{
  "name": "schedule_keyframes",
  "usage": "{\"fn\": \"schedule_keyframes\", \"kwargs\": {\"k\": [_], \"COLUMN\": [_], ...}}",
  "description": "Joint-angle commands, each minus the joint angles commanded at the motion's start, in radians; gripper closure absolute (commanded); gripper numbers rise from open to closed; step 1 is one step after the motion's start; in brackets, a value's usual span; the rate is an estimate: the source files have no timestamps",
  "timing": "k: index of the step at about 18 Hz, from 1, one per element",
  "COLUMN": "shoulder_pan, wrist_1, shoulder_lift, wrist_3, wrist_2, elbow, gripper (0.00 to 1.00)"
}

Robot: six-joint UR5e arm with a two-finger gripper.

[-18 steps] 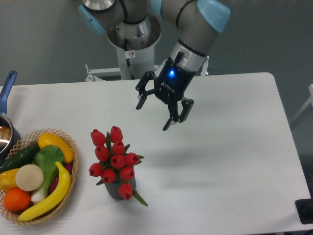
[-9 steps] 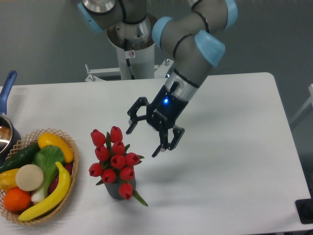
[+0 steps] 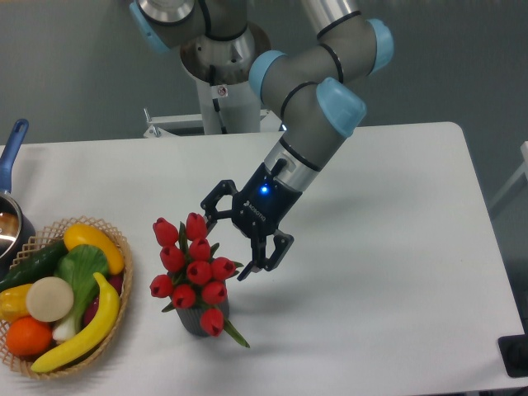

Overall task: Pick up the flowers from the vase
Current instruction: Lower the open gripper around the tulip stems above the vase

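vase (image 3: pixel 195 321) mostly behind flowers (image 3: pixel 193 269)

On the white desk (image 3: pixel 371 272) the red flowers (image 3: pixel 191 268) stood in a small dark vase (image 3: pixel 198 320) near the front edge. The gripper (image 3: pixel 226 244) hung just right of the bunch, its jaws spread wide, one finger close to the top buds, the other beside a bud on the right. At far left sat a wicker basket (image 3: pixel 115 239) of toy produce.
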Motion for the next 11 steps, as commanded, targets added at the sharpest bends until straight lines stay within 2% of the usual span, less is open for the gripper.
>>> {"fn": "schedule_keyframes", "kwargs": {"k": [11], "shoulder_pan": [-0.017], "wrist_1": [0.0], "shoulder_lift": [-0.021], "wrist_3": [-0.003], "wrist_2": [-0.002], "elbow": [0.012], "gripper": [0.0]}}
